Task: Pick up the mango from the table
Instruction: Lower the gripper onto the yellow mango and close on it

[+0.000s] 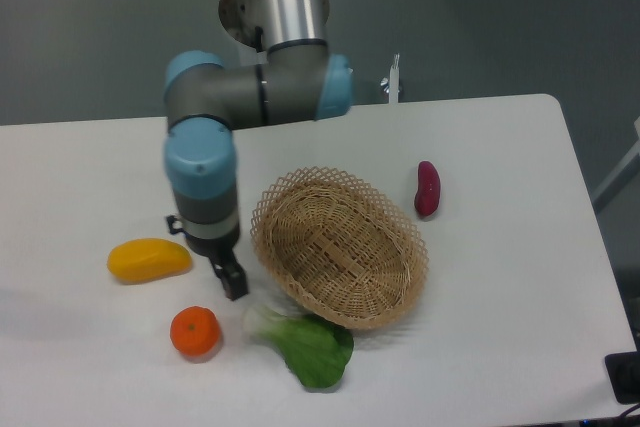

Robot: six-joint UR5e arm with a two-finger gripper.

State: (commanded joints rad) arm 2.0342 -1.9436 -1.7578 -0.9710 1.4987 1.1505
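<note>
Lying on its long side on the white desk, near the left edge, the mango: smooth, yellow-orange, oblong, gently curved, its right end just left of the arm's wrist. Probably moderately heavy for its size and firm rather than squashy, with a waxy skin likely to slip under hard pads (a judgement from the look only). Best taken across the short width at the middle, where the body is thickest and most even; gripping along the length or near a tapered end would risk squirting out. Bruisable too, so a gentle squeeze.

Hanging just right of the mango and above the tangerine, the claw: a dark block at the end of the blue-capped wrist, well above the desk, apparently touching nothing and carrying nothing. Cannot tell the spread of the fingers from this angle; only one dark mass visible, no gap to read. Not yet over the fruit, so a shift leftward still needed before closing.

Elsewhere on the desk: a wicker basket at the centre, a leafy green bok choy at its lower rim, and a dark red-purple sweet potato well apart to the right.
</note>
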